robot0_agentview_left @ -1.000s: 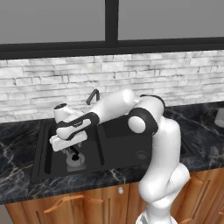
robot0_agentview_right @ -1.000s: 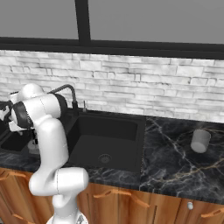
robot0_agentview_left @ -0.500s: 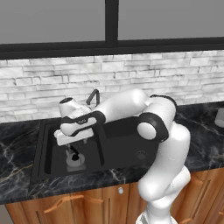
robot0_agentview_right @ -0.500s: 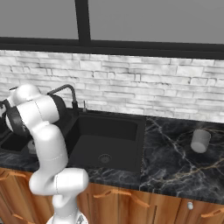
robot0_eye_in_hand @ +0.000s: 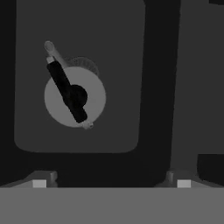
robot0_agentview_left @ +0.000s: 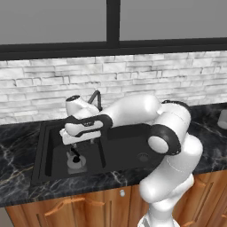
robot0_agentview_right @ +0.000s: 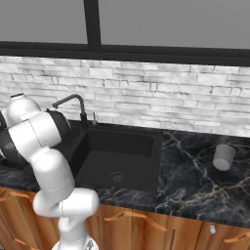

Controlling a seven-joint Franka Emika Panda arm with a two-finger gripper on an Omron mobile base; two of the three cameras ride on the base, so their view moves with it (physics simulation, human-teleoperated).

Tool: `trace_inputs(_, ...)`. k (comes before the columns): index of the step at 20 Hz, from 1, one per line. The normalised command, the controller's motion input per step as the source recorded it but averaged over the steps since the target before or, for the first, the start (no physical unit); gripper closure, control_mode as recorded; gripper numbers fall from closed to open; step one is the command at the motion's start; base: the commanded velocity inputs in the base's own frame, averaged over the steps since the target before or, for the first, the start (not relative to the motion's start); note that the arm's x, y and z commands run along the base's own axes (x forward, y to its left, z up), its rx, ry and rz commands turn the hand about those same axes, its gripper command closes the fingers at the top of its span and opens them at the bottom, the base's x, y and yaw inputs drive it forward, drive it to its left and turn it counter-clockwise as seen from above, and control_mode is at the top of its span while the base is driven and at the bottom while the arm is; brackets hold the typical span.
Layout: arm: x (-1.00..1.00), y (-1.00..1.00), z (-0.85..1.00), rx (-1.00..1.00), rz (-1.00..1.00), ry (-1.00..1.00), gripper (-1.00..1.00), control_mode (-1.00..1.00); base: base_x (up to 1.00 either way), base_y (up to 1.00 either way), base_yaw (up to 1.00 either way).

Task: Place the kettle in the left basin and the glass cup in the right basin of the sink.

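The silver-grey kettle (robot0_agentview_left: pixel 76 161) (robot0_eye_in_hand: pixel 94 103) stands upright on the floor of the left basin (robot0_agentview_left: pixel 56 150) (robot0_eye_in_hand: pixel 118 48), its black handle running across the lid. My gripper (robot0_agentview_left: pixel 83 142) (robot0_eye_in_hand: pixel 111 183) hangs open above it, apart from it, nothing between the fingers. The right basin (robot0_agentview_left: pixel 128 148) (robot0_agentview_right: pixel 122 154) of the black sink holds nothing but its drain. The glass cup (robot0_agentview_left: pixel 222 119) (robot0_agentview_right: pixel 223 156) stands on the dark marble counter far to the right.
A dark curved faucet (robot0_agentview_left: pixel 95 98) (robot0_agentview_right: pixel 73 101) rises behind the divider (robot0_eye_in_hand: pixel 157 87), close behind my hand. The brick wall and window run along the back. Wooden cabinet fronts lie below the counter edge.
My hand has lifted a little and drifted right, away from the kettle. The kettle stays in the left basin. The jaws remain wide.
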Motion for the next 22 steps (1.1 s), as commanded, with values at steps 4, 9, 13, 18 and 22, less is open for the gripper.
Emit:
trace_inputs(4, -0.27, -0.33, 0.26, 0.00, 0.00, -0.08, -1.00, -1.00, 0.00, 0.00, 0.00)
trace_inputs(9, -0.23, -0.30, 0.23, 0.01, 0.04, -0.12, -1.00, -1.00, 0.00, 0.00, 0.00)
trace_inputs(13, -0.24, -0.33, 0.24, 0.09, 0.08, -0.10, -1.00, -1.00, 0.00, 0.00, 0.00)
trace_inputs(18, -0.15, -0.33, 0.27, 0.13, 0.07, -0.02, -1.00, -1.00, 0.00, 0.00, 0.00)
trace_inputs(22, -0.19, -0.41, 0.26, 0.12, 0.07, -0.03, -1.00, -1.00, 0.00, 0.00, 0.00)
